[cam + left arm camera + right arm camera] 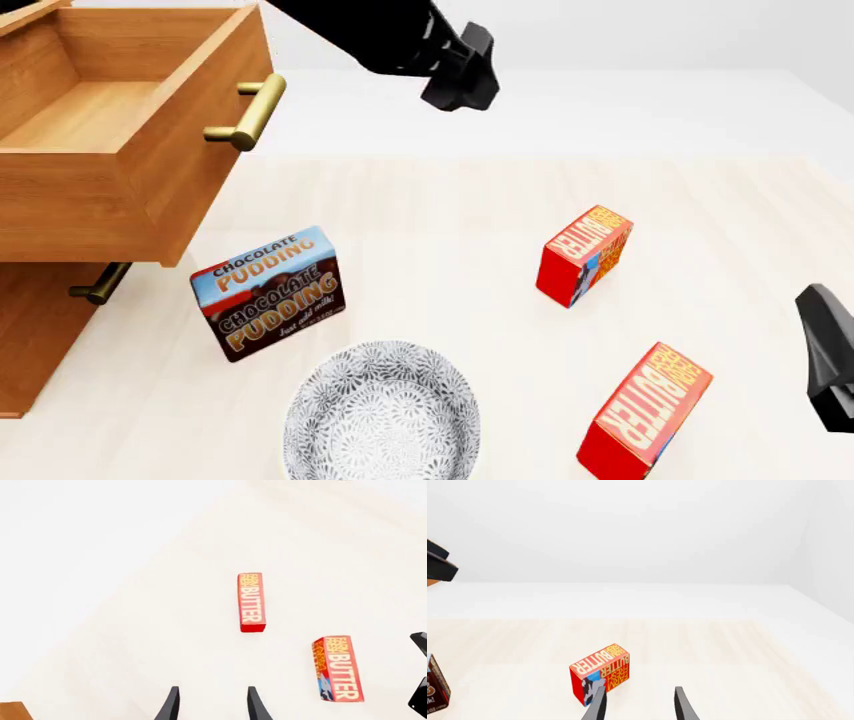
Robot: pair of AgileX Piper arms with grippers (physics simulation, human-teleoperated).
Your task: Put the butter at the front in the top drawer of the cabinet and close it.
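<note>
The butter (585, 255) lies mid-table, orange "BUTTER" face up, with a blue-and-white patch low on its near side. The right wrist view has the butter (599, 677) just ahead of my open right gripper (639, 705), which sits at the right edge (827, 365). My left gripper (461, 85) hangs high over the table, open and empty (212, 705), with the butter (251, 602) beyond it. The top drawer (80, 215) of the cabinet (34, 340) stands pulled out, and its inside looks bare.
A second butter box (645, 410) with a blue patch on one red side lies nearer, also seen from the left wrist (337, 667). The Chocolate Pudding box (267, 292) stands by the cabinet. A patterned bowl (380, 420) sits in front. The drawer's brass handle (247, 112) juts out.
</note>
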